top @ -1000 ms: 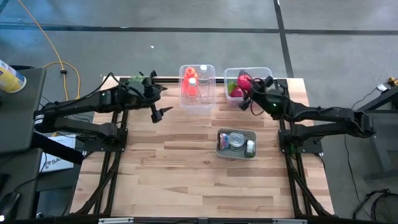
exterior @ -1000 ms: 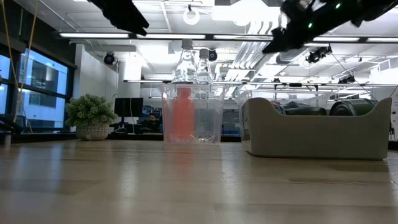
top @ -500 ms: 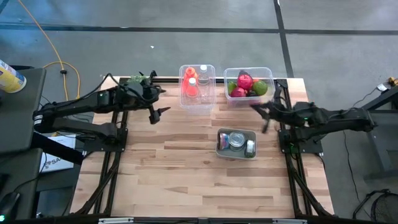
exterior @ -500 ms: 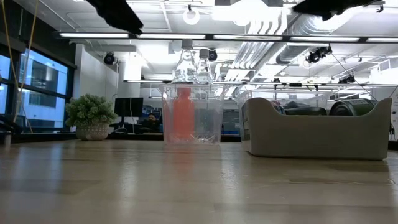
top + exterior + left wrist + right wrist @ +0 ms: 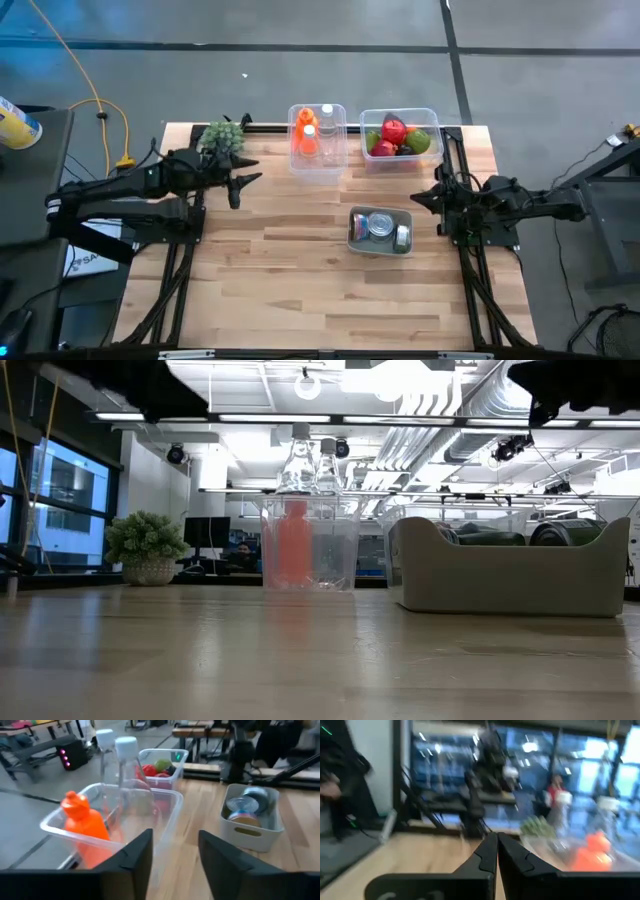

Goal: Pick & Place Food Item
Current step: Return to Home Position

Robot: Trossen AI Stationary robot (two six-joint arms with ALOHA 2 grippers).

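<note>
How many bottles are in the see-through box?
3. All stand in the left transparent plastic bin: one orange plastic bottle and two clear white-capped bottles beside it.

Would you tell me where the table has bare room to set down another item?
The whole near half of the table, in front of the grey can tray, is bare wood. So is the strip between the left gripper and that tray. It is crowded along the far edge: plant, bottle bin, fruit bin, with the right gripper beside the tray.
</note>
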